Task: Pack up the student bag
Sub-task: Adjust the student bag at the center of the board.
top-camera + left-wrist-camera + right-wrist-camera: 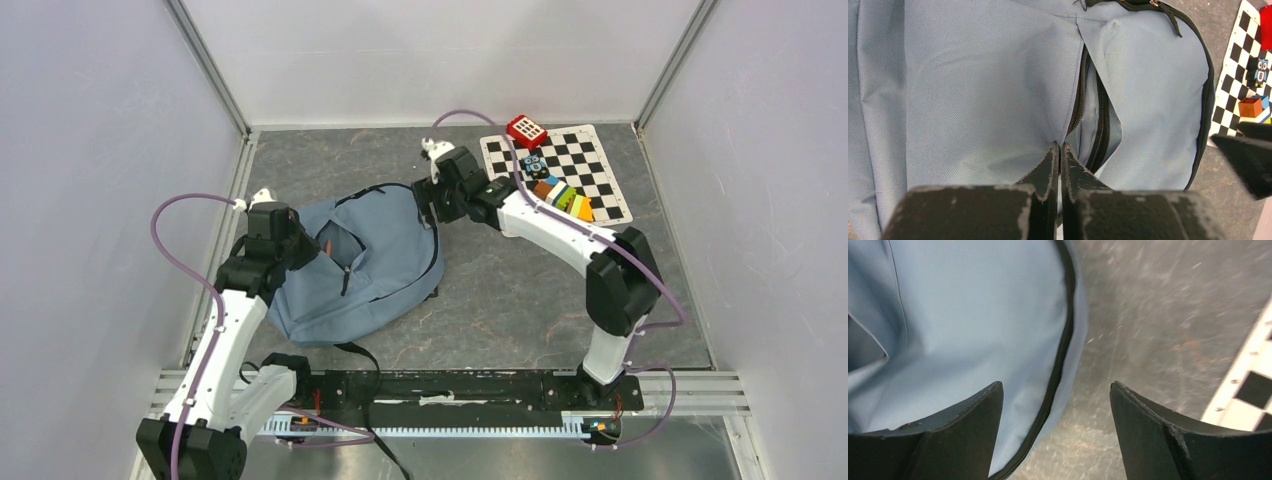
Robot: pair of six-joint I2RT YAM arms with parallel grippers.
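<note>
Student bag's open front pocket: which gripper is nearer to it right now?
Left. The left gripper is shut right at the pocket opening of the student bag; the right gripper hangs open over the bag's outer edge, off to the side.

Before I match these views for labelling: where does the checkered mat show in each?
Top external: checkered mat, upper right.
Left wrist: upper right edge.
Right wrist: lower right edge.
Shared landmark: the student bag, left of the mat in all three.
</note>
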